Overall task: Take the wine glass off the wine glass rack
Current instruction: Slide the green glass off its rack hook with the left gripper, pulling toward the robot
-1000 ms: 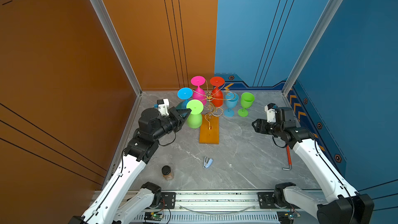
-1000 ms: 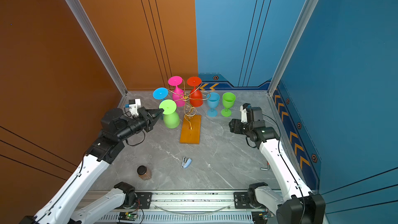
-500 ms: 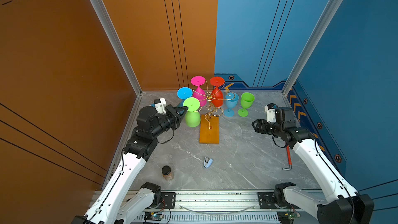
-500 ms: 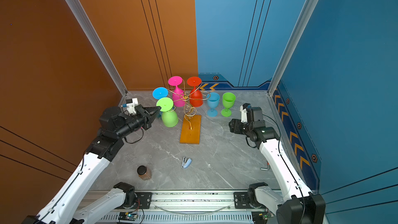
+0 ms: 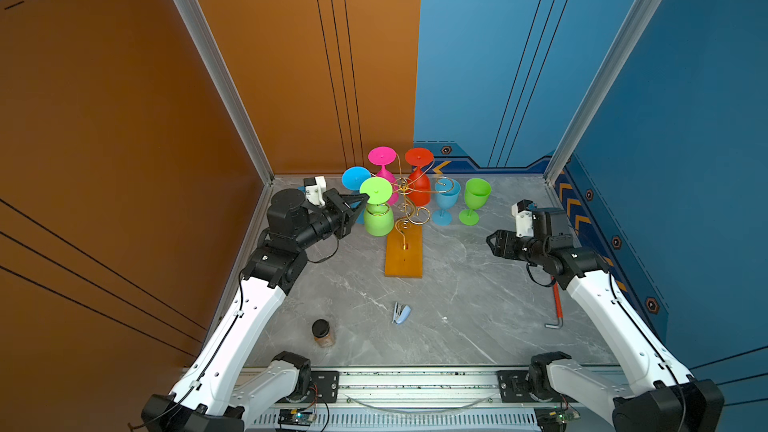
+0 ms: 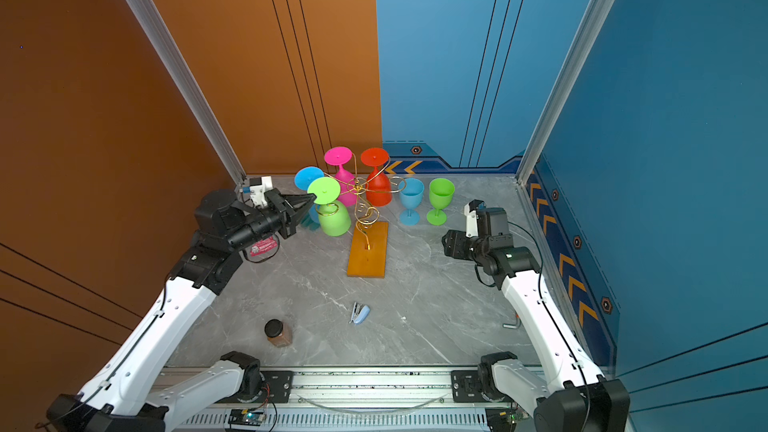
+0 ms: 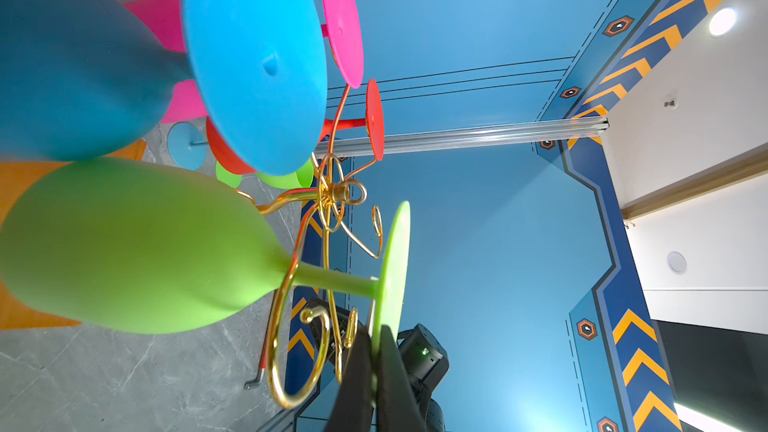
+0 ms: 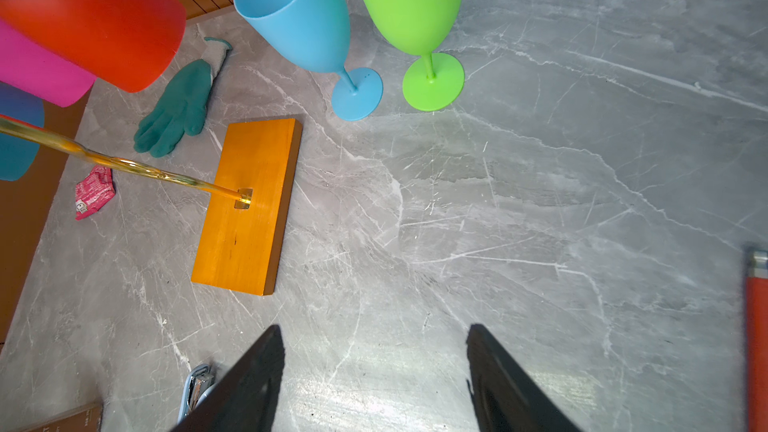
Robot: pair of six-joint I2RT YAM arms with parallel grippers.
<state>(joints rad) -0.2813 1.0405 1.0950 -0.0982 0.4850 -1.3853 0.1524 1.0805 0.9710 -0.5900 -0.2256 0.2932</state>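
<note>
**Worktop [image 5: 478, 305] and arms.** The rack [image 5: 404, 257] stands left of centre, toward the far wall, with its base running near to far. The left arm is the nearer one. The right gripper [image 8: 374, 330] hangs over bare worktop at the right, well apart from the rack, jaws spread and empty.

**Glasses.** Four hang from the rack bowl-down and foot-up. An upright blue glass [image 5: 446, 201] and an upright green glass [image 5: 476, 197] stand on the worktop just right of it. The task's thing is the hung green glass [image 5: 378, 220], on the rack's near-left arm.

**Key relation.** The hung green glass lies just right of the left gripper [image 5: 360, 201], which reaches in roughly level from the left. The long axis of the glass is vertical and so crosses the line of the gripper.

**Foot [image 7: 395, 263].** The left gripper is clenched on the left edge of this thin disc, one finger above it and one below.

**Stem [image 7: 332, 282] and curl [image 5: 376, 210].** The gold wire curl rings the stem at its bowl end, apart from the foot. The bowl looks wider than the curl, so a straight lift probably cannot free the glass. The stem most likely has to slide out sideways through the curl's gap. Which way that gap faces cannot be read here.
</note>
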